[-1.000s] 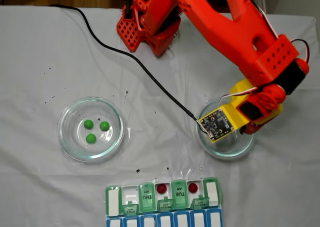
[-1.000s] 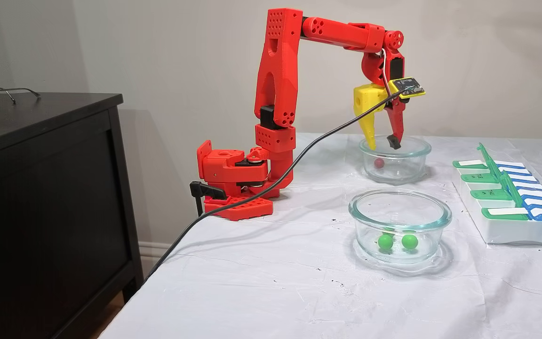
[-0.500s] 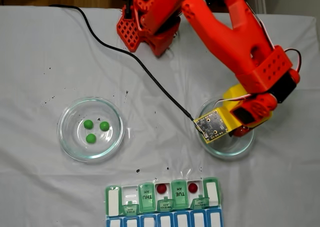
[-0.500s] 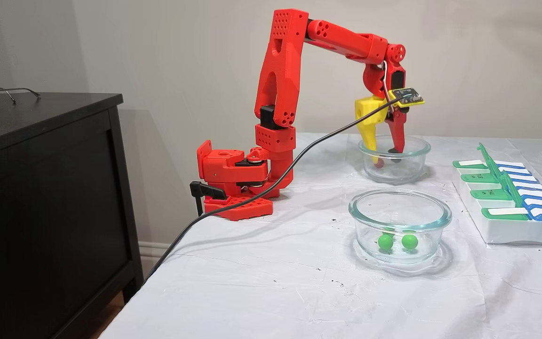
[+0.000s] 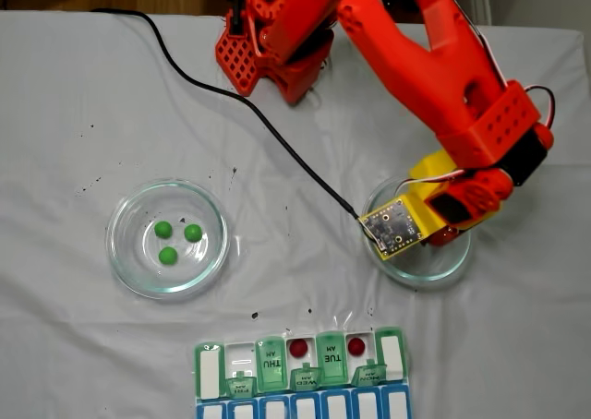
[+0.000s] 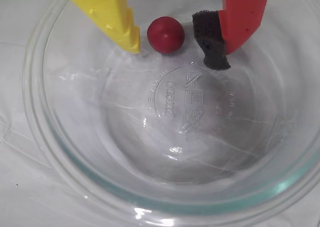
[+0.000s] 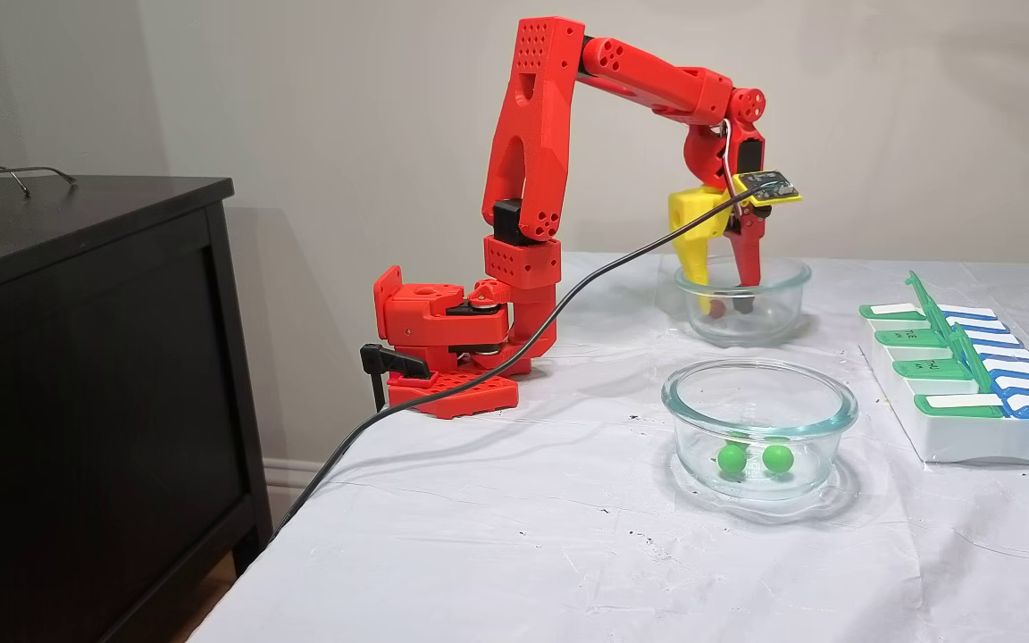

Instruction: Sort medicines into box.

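In the wrist view, the jaws [image 6: 177, 49] stand slightly apart at the top of the frame: a ridged yellow plastic wedge on the left, a red finger tipped with a rough black foam pad [image 6: 210, 39] on the right. A glossy dark red pill [image 6: 165, 34], a small sphere, sits between them, unclamped, on the floor of a round clear glass dish [image 6: 55, 152]. In a fixed view, three bright green pills [image 5: 175, 242] lie in another glass dish [image 5: 125, 253] at centre left. The box [image 5: 300, 373], with translucent green lids, sits at the bottom edge on the wrinkled white surface [image 5: 92, 96], two red pills [image 5: 297, 348] inside.
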